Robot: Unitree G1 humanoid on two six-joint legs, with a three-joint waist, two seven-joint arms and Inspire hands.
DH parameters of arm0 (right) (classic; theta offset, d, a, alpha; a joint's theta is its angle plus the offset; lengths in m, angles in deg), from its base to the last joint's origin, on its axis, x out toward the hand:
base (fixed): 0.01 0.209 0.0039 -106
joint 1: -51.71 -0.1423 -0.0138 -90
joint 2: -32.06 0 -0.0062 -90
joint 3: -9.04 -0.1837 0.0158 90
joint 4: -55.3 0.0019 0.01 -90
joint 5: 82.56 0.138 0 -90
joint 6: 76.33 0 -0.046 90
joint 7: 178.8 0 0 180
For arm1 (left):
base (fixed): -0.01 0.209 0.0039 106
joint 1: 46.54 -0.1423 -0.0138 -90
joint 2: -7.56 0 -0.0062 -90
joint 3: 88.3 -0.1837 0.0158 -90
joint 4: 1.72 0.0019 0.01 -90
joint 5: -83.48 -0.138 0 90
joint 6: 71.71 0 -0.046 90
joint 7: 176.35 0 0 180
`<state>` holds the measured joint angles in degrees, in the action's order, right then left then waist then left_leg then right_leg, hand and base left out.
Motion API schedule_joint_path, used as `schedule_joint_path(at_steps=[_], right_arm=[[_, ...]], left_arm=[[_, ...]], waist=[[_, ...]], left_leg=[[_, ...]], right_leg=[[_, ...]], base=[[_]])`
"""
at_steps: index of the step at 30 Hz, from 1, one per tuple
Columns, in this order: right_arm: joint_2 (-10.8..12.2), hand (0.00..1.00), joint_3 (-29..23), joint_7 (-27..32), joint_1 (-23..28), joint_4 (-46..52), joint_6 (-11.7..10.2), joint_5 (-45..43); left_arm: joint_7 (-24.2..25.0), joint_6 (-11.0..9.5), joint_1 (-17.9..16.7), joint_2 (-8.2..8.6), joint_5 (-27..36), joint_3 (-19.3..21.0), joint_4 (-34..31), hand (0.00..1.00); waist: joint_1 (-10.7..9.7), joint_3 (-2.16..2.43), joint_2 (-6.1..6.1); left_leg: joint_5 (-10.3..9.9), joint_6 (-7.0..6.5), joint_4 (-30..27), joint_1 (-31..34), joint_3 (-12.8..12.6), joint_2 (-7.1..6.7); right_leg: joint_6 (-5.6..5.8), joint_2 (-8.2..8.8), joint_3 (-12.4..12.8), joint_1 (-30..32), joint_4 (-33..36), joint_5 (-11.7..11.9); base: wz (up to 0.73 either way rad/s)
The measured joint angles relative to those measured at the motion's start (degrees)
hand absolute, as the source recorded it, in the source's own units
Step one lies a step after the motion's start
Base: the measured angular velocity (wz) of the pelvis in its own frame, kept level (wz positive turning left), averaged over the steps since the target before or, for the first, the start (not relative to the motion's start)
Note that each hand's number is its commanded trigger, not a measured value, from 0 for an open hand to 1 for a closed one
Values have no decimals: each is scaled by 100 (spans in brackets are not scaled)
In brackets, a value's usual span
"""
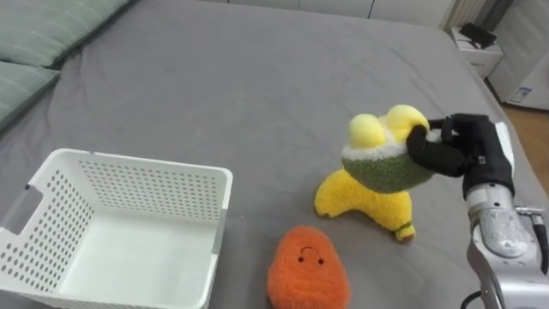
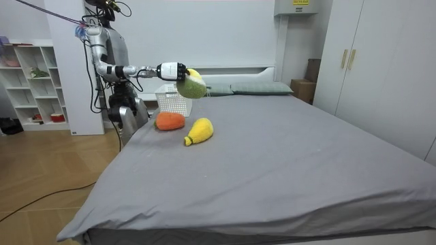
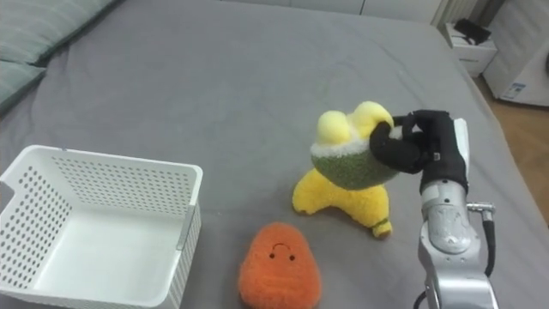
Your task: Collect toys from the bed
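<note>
On the near left of the grey-sheeted bed [image 1: 257,77], a white perforated basket [image 1: 137,184], empty and mouth-up, likely parked within reach as the drop point for the toys. Beyond its right corner, sprawled flat on the sheet and not yet collected, a yellow plush [image 1: 360,202]. Nearer, just right of the basket, an orange plush [image 1: 307,270] with a smiling face, also waiting on the sheet. Lifted clear above the yellow one, a green-and-yellow plush [image 1: 382,159], apparently bound for the basket. Clamped round its yellow top, the right hand [image 1: 463,153], dark fingers curled tight into the pile, arm stretched out level over the mattress from the bed's edge.

Beneath it all, a smooth, soft grey sheet, probably forgiving of a dropped toy. Around the bed, wooden floor [image 2: 41,177], white wardrobes [image 2: 381,68] and an open white shelf unit [image 2: 30,82]. At the bed's head, green-grey pillows [image 1: 34,30]; off its far right corner, a white nightstand [image 1: 476,56]
</note>
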<state>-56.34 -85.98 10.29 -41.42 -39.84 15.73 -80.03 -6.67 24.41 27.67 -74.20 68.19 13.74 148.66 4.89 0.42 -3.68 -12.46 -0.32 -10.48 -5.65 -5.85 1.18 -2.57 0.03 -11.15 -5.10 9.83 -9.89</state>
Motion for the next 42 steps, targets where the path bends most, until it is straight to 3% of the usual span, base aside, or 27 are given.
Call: schedule_joint_path(at_steps=[7, 14, 20, 21, 24, 26, 30, 36, 42], right_arm=[[-49, 100, 441, -98, -13, 502, 0, -81], [-56, 100, 840, -233, -98, 1181, 1, -77], [-9, 100, 1452, -470, -518, 1283, 2, -216], [18, 100, 1610, -536, -557, 1281, 19, -271], [94, 100, 1975, -753, -629, 1280, 150, -282], [113, 100, 2222, -925, -666, 1283, 178, -334], [122, 100, 2539, -1119, -683, 1278, 181, -332], [424, 100, 3135, -1369, -946, 1269, 298, -355], [587, 100, 3310, -1667, -953, 1205, 386, -355]], left_arm=[[1, -11, 126, -6, 4, -87, 200, 0], [14, -17, 281, -17, -59, -159, 196, 0], [-8, -20, 521, -30, -33, -284, 216, 0], [-10, -15, 569, -59, -18, -400, 222, 0], [-6, -1, 638, -72, -14, -626, 263, 0], [4, 25, 733, -78, -59, -724, 268, 0], [2, 88, 736, -102, -51, -900, 255, 0], [122, 99, 781, -101, -53, -1027, 254, 0], [226, 109, 846, -77, -51, -1061, 239, 0]], waist=[[48, -19, -54], [283, -37, -85], [498, -42, -147], [506, -83, -152], [614, -80, -180], [666, -47, -227], [854, -47, -228], [1052, -63, -206], [1154, -100, -152]], left_leg=[[0, 0, 1, 9, -2, -4], [0, 0, 14, 69, 43, -5], [1, 1, 1, 118, 118, -11], [1, 0, -23, 124, 178, -16], [1, 0, -47, 164, 233, -21], [9, -10, -71, 299, 301, -11], [20, -22, -37, 328, 303, -17], [23, -26, -22, 310, 290, -55], [34, -48, -11, 319, 311, -83]], right_leg=[[3, 5, 13, 10, -9, -1], [3, -2, -23, 47, -26, -2], [1, 2, -76, 69, -28, 0], [1, 13, -150, 32, -33, 0], [2, 26, -216, 39, -26, 0], [2, 50, -311, 135, -9, 2], [10, 59, -331, 147, -10, 13], [16, 57, -327, 135, -20, 17], [37, 62, -334, 140, -17, 30]], base=[[0], [3], [5], [21], [13], [17], [4], [0], [0]])
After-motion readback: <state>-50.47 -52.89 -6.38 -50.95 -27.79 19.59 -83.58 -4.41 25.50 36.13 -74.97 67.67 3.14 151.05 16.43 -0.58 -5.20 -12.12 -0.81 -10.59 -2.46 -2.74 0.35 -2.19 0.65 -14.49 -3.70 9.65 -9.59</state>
